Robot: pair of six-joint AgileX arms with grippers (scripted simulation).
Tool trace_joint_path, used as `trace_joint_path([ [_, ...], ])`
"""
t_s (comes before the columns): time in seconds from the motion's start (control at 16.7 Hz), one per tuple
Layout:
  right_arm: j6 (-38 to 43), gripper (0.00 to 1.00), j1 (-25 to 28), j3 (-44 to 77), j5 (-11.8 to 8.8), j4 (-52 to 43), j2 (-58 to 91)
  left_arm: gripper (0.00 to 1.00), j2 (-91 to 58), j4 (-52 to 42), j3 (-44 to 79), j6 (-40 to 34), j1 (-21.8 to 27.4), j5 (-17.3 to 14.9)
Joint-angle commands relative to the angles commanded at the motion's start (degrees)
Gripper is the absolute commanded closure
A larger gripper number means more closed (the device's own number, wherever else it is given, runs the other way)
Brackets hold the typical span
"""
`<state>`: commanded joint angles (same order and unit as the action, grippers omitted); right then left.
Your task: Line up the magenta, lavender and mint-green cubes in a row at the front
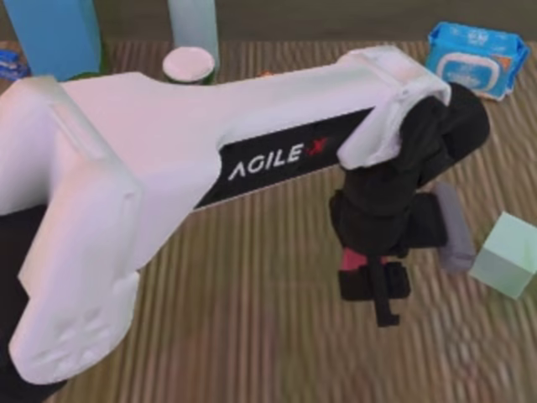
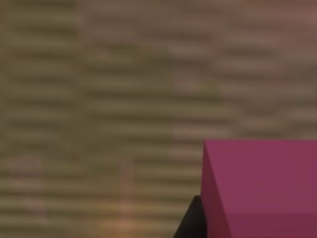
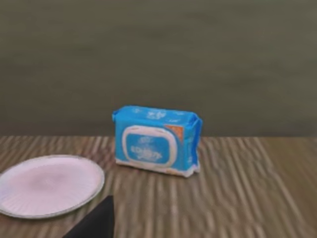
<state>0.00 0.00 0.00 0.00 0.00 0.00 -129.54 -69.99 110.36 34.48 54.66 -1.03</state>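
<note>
Lavender cube point(image 1: 453, 225) touching mint-green cube point(image 1: 504, 253), to its left; wipes pack point(image 1: 475, 59) far behind, table's rt.

The left arm point(image 1: 168, 159) spans the table point(image 1: 252, 336) from the left edge to right of centre and blocks overhead passage there. Below its gripper point(image 1: 377, 290), the front strip of the table lies open. The lavender cube point(image 1: 453, 228) sits just beside the gripper on its right, with the mint-green cube point(image 1: 505, 254) just beyond; the gap between these 2 cubes is narrow. At the back, a blue box point(image 1: 54, 34), a pale bottle point(image 1: 195, 29), a round lid point(image 1: 189, 63) and a wipes pack point(image 1: 477, 57) obstruct the rear edge.
</note>
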Motion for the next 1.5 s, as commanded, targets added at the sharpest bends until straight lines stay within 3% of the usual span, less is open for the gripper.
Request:
trace_joint_path([
  [0.42,0.00,0.00,0.00,0.00,0.00,0.00,0.00,1.00,0.03,-0.14,0.47,-0.81,1.86,-0.03],
  [0.84,0.00,0.00,0.00,0.00,0.00,0.00,0.00,1.00,-3.92,11.88,-7.54,-1.14,2.09,-0.03],
  [1.14,0.00,0.00,0.00,0.00,0.00,0.00,0.00,1.00,-4.35,12.75,-8.18,-1.11,2.18,-0.02],
  [1.5,0.00,0.00,0.00,0.00,0.00,0.00,0.00,0.55,-4.35,12.75,-8.18,-1.11,2.18,-0.02],
])
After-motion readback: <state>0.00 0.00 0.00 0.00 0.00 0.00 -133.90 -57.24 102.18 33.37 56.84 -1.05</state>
